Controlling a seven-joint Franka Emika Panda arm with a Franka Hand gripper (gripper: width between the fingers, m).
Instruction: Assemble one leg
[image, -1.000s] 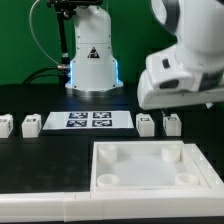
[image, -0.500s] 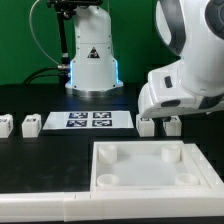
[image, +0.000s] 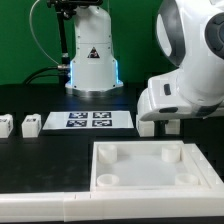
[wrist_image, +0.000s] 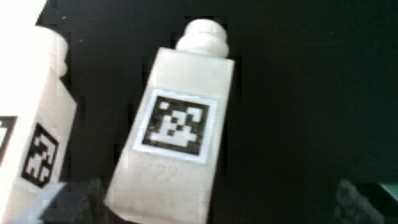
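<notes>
Two legs stand at the exterior view's left, one small white leg (image: 4, 125) and another leg (image: 30, 125) beside it. Two more lie under my gripper (image: 162, 120) at the right, where only their lower parts show. In the wrist view a white leg (wrist_image: 178, 120) with a black-and-white tag lies between my fingers, close to one dark finger (wrist_image: 71, 203). A second tagged leg (wrist_image: 36, 130) lies beside it. My gripper (wrist_image: 217, 205) is open and holds nothing.
The marker board (image: 88, 120) lies between the two pairs of legs. The large white square panel (image: 100, 150) with round corner sockets lies in front. The robot base (image: 90, 60) stands at the back on the black table.
The arm has come down over the two right-hand legs. It now covers only their tops. Nothing else has moved.
</notes>
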